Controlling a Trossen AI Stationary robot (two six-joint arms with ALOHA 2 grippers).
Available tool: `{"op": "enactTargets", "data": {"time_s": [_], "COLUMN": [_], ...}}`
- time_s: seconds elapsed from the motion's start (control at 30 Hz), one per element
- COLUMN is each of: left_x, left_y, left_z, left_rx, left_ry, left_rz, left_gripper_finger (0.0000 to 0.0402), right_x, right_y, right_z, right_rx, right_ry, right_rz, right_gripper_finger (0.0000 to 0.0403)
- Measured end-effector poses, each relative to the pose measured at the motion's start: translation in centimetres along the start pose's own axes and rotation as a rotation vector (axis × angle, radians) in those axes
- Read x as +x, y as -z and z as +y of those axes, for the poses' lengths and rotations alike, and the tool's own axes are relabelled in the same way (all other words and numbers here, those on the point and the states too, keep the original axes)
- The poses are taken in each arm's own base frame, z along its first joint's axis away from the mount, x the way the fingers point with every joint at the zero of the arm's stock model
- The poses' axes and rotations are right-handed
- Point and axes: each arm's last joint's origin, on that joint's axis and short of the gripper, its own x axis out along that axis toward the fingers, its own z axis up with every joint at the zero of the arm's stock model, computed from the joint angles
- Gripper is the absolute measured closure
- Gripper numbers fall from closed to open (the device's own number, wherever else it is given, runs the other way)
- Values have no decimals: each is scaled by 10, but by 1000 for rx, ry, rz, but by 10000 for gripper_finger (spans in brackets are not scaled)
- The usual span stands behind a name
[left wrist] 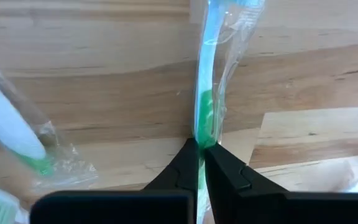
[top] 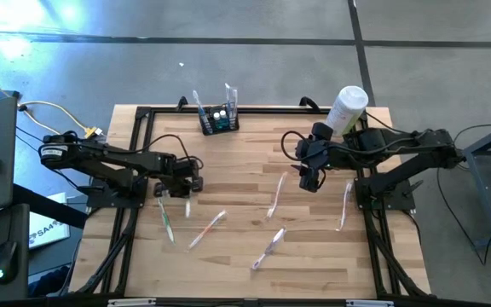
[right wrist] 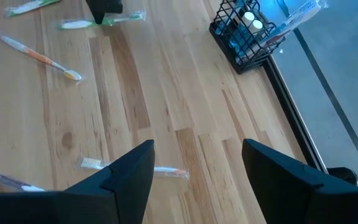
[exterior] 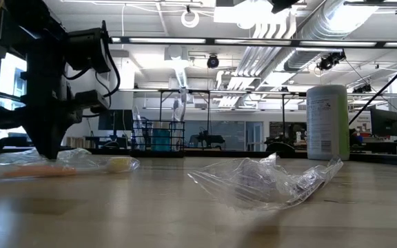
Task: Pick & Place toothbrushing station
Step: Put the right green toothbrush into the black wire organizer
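From above, the wooden table [top: 254, 162] carries the black rack [top: 217, 119] near its far edge, left of centre, with 2 wrapped toothbrushes standing up in it. A tall white bottle [top: 348, 109] stands at the far right. The left gripper [top: 165, 198] is low over the near-left part of the table, at the middle of a wrapped green toothbrush [top: 166, 220]. The right gripper [top: 309, 182] hangs right of centre, well apart from the rack. More wrapped toothbrushes lie scattered across the near half of the table.

From table height, the left arm [exterior: 54, 89] comes down at the left, its tip behind a crinkled wrapper [exterior: 60, 165]. The rack [exterior: 158, 136] shows far back, the white bottle [exterior: 327, 122] at the right, and another clear wrapper [exterior: 267, 180] in front.

On the left wrist, the 2 dark fingers [left wrist: 222, 171] are pinched together on the green toothbrush [left wrist: 205, 118] in its clear sleeve.

On the right wrist, the 2 fingers [right wrist: 129, 174] stand wide apart over wood and the end of a wrapped toothbrush, holding nothing. The rack [right wrist: 247, 34] sits by the table's edge, with small bottles inside.
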Motion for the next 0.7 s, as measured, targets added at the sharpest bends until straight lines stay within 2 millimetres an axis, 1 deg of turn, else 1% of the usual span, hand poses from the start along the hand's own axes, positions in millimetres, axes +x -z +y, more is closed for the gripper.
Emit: {"op": "enactTargets", "data": {"time_s": [0.13,0.33,0.43,0.57,0.7], "left_x": [-1,-17,-29,-48,-75], "left_y": [0,1,2,4,5], "left_z": [-4,-16,-26,-34,-42], "left_rx": [43,119,155,196,246], "left_ry": [36,87,146,153,161], "left_rz": [6,-47,-88,-151,-273], "left_gripper_finger": [397,401,400,400,400], "right_x": [0,0,0,0,0], "right_y": [0,-1,-1,-1,-1], "right_z": [0,0,0,0,0], "right_rx": [3,8,9,9,7], "right_ry": [0,-3,-3,-4,-4], "right_rz": [-1,-9,-12,-13,-13], "right_gripper_finger": [167,167,167,167,167]}}
